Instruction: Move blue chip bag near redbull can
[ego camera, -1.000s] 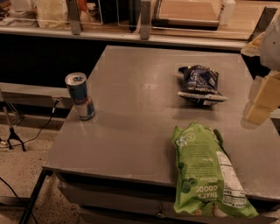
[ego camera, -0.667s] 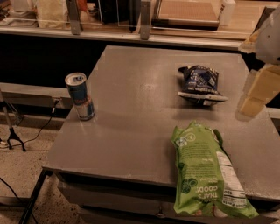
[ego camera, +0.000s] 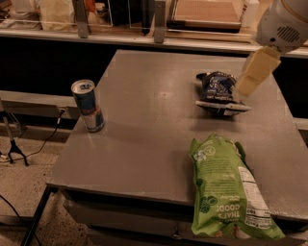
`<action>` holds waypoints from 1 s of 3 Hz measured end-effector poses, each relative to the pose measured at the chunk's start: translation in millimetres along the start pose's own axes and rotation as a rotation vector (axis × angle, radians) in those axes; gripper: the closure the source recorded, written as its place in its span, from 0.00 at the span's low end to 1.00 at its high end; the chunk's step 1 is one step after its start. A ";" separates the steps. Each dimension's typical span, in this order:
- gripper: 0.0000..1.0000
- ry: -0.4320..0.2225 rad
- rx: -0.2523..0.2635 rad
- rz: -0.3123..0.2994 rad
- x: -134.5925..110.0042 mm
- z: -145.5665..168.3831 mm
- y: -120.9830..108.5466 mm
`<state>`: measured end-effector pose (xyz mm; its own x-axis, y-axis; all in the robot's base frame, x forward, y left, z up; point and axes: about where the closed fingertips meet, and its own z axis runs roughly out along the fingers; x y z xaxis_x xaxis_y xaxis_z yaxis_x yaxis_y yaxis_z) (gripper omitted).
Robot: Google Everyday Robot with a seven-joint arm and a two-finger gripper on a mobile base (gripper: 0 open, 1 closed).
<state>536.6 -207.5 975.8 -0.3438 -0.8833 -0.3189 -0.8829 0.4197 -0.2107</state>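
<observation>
mostly the view is a grey table (ego camera: 154, 120), its top flat, matte and faintly scuffed, with a soft sheen across the middle; it stands on a pale speckled floor (ego camera: 19, 202), one dark leg (ego camera: 33, 221) slanting down at the near left corner; a drawer front (ego camera: 130, 216) runs under the near edge; a thin cable (ego camera: 50, 134) trails down to the floor at the left, beside the dark foot of a stand (ego camera: 12, 146); behind the table a long ledge (ego camera: 144, 41) runs along the far side of the room, carrying upright posts (ego camera: 81, 19) and a flat brown box (ego camera: 204, 12), and below it the space is dark.

the can (ego camera: 88, 105) stands upright near the table's left edge, pull tab up; the blue bag (ego camera: 219, 91) lies toward the far right of the top, well apart from the can, crumpled, its pale sealed edge turned to the near side; a long green bag (ego camera: 228, 192) lies flat at the near right corner, its lower end reaching past the table's near edge, apart from the blue bag.

the gripper (ego camera: 251, 77) hangs at the upper right, a cream-coloured piece slanting down from the arm's white housing (ego camera: 284, 24); its lower tip sits just at the blue bag's right side; whether it touches the bag i cannot tell; how far open it is i cannot tell either, nor whether it has hold of anything.
</observation>
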 end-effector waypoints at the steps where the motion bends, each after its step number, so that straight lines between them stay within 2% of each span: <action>1: 0.00 -0.041 -0.011 0.083 -15.9 26.4 -23.6; 2: 0.00 -0.088 -0.005 0.115 -21.7 49.5 -29.1; 3: 0.00 -0.128 0.006 0.123 -15.5 82.9 -26.0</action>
<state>591.3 -187.4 909.6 -0.4050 -0.7918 -0.4571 -0.8346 0.5243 -0.1687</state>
